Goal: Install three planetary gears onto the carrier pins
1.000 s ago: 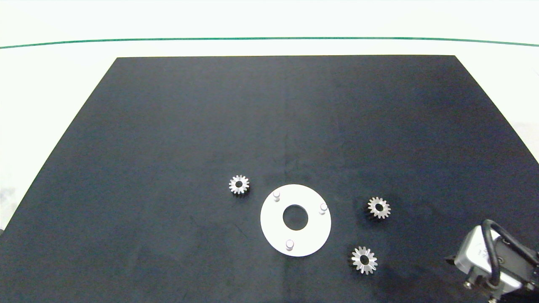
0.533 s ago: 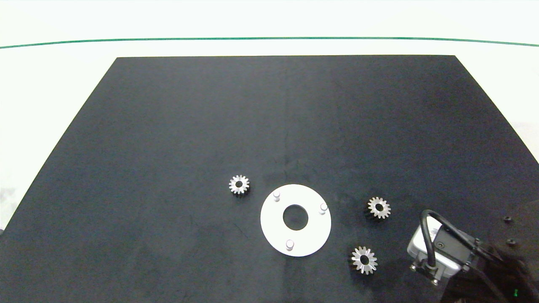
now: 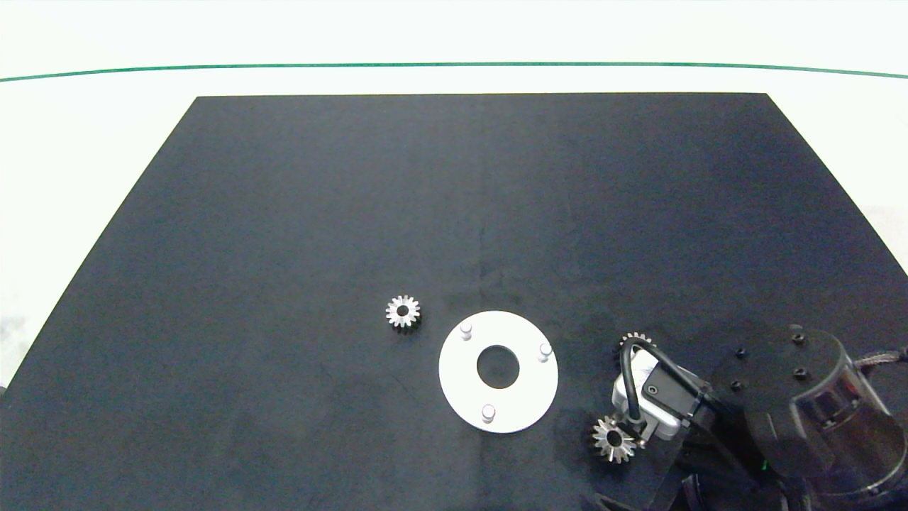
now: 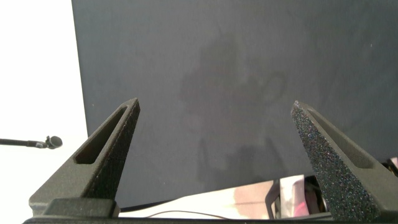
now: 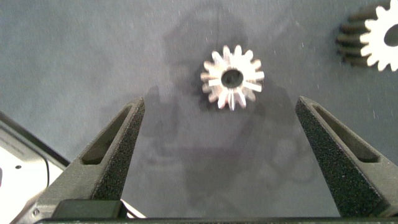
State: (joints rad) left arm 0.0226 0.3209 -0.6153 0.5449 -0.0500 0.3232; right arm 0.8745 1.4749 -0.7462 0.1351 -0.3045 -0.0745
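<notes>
A white disc (image 3: 461, 383) lies on the black mat, and its three carrier pins (image 3: 466, 331) (image 3: 545, 350) (image 3: 488, 412) are all bare. One silver planetary gear (image 3: 403, 311) lies left of the disc. Two more lie to its right: one (image 3: 633, 338) mostly covered by my right arm (image 3: 801, 404), one (image 3: 611, 441) beside the wrist camera. In the right wrist view my right gripper (image 5: 219, 102) hangs open over the mat. A gear (image 5: 232, 77) lies flat just beyond its fingertips, a second gear (image 5: 379, 38) off to one side. My left gripper (image 4: 215, 104) is open with nothing in it.
The black mat (image 3: 284, 213) covers most of the white table; a green line (image 3: 454, 65) runs along the far side. The left gripper hovers near the mat's edge (image 4: 78, 93), out of the head view.
My right arm has come in from the lower right corner toward the disc. It now stands over the two right-hand gears and hides most of the farther one. Gears and disc have not moved.
</notes>
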